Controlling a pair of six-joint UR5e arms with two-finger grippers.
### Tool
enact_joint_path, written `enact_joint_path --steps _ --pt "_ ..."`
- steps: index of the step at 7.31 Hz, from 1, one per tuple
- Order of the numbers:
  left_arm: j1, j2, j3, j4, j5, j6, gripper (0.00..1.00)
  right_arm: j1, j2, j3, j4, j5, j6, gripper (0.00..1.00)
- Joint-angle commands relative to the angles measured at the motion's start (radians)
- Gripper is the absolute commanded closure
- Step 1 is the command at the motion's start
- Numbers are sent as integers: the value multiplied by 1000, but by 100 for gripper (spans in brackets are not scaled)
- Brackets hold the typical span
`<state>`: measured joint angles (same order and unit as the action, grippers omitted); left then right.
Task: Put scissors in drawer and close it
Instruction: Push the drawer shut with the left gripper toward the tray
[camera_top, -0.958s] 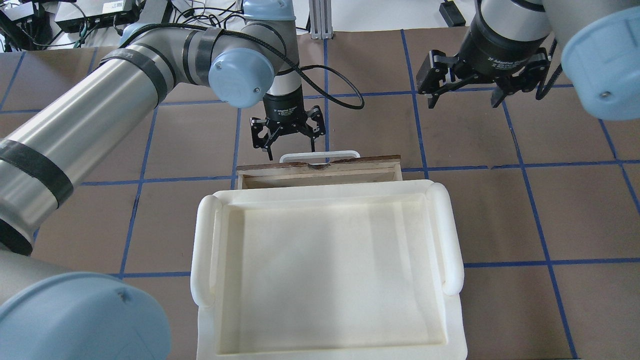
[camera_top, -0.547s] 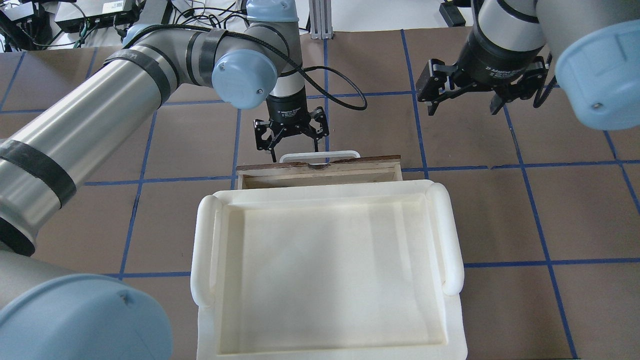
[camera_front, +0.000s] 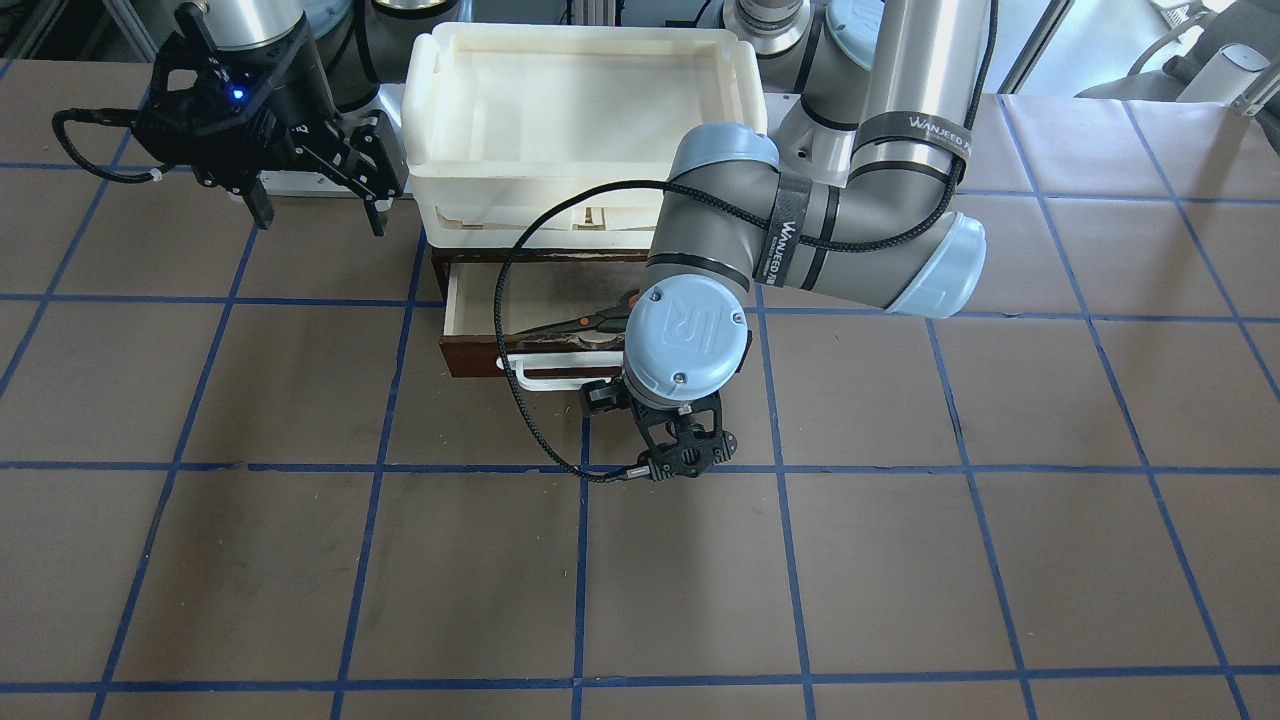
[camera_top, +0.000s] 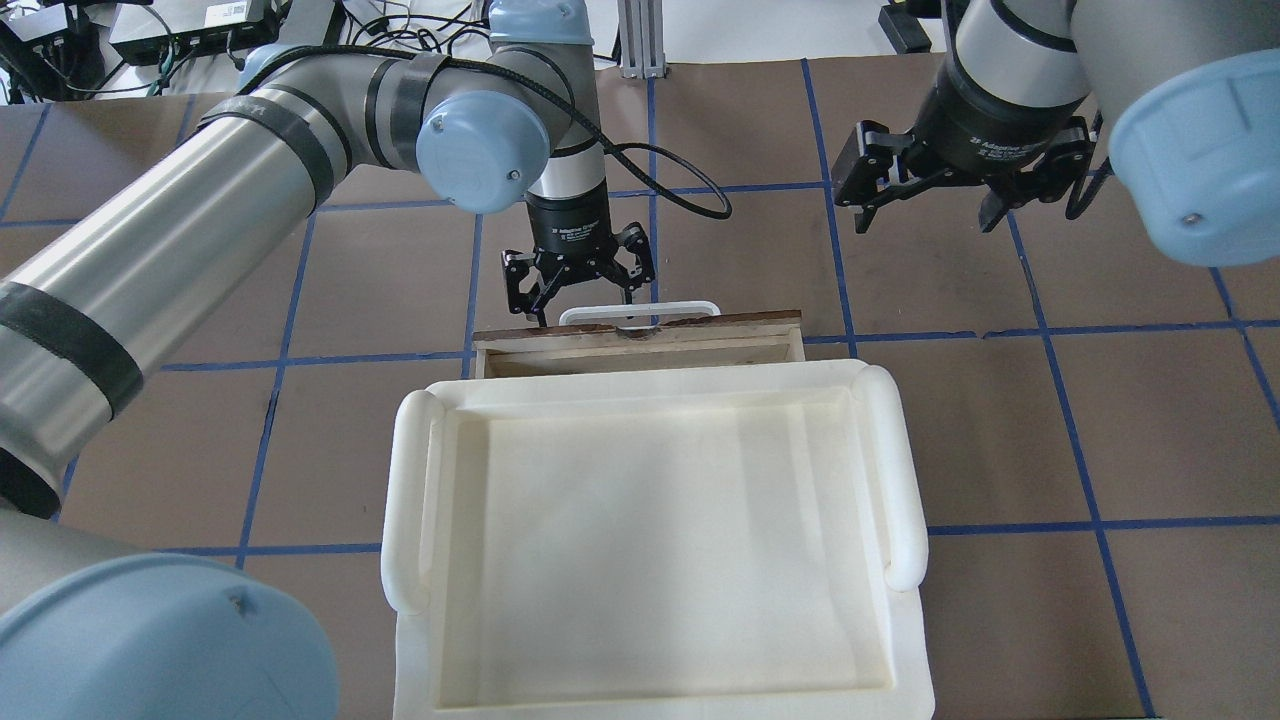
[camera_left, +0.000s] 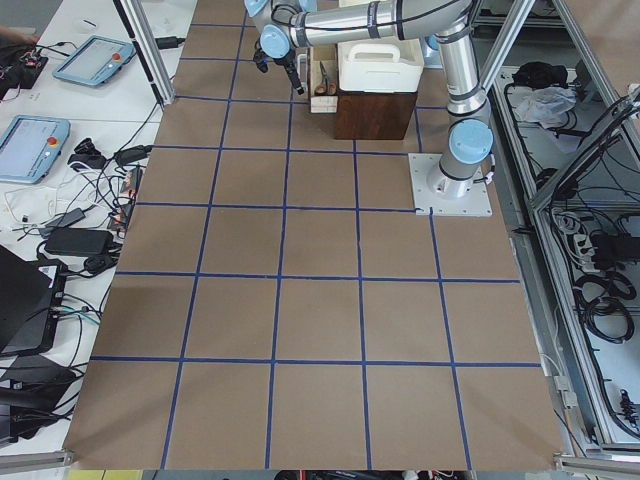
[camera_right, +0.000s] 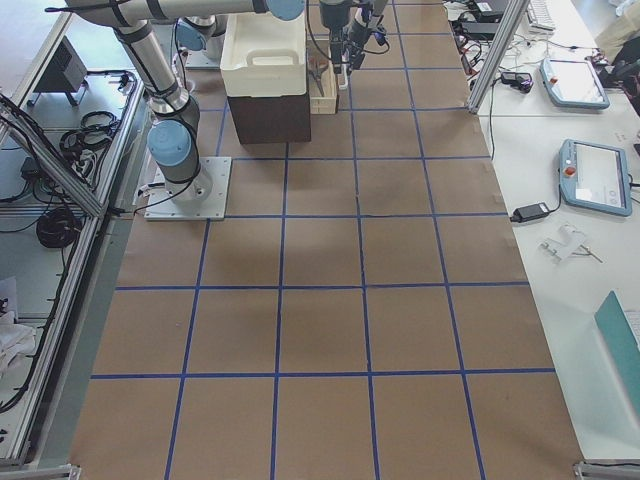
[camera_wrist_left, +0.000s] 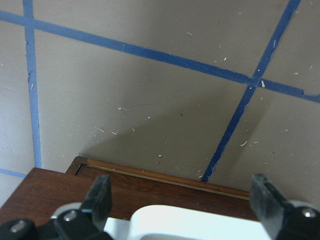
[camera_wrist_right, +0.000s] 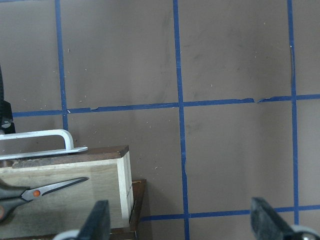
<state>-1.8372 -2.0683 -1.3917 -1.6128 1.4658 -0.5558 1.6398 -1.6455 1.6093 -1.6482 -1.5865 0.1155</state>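
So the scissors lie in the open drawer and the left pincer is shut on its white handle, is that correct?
Not quite. The scissors do lie in the open drawer, but the left pincer is open, its fingers wide apart at the white handle, not shut on it. The left wrist-mounted view shows this.

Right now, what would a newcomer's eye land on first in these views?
The wide wooden drawer with a dark brown front stands pulled open below a large cream-white plastic tray, and the small orange-handled scissors lie inside it. The left gripper hangs open at the drawer's white bar handle. The right gripper is open off to the side, holding nothing.
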Motion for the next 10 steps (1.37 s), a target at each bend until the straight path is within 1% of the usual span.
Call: enact_joint_path --steps 1,4,6,7,8,10 --pt "1 3 0 -42 -13 -19 0 0 7 -23 -4 2 0 0" --pt "1 22 -1 -104 -13 -19 0 -8 9 -37 -2 0 0 0" --pt "-2 17 -9 -111 -13 -26 0 -14 12 -49 -4 0 0 0" --pt "-7 14 -9 -117 -15 -30 0 -14 33 -69 -2 2 0 0" --pt "-8 16 -10 -143 -13 -50 0 -12 36 -78 -2 2 0 0" --pt "-10 19 -15 -160 -13 -55 0 -12 35 -77 -1 0 0 0"
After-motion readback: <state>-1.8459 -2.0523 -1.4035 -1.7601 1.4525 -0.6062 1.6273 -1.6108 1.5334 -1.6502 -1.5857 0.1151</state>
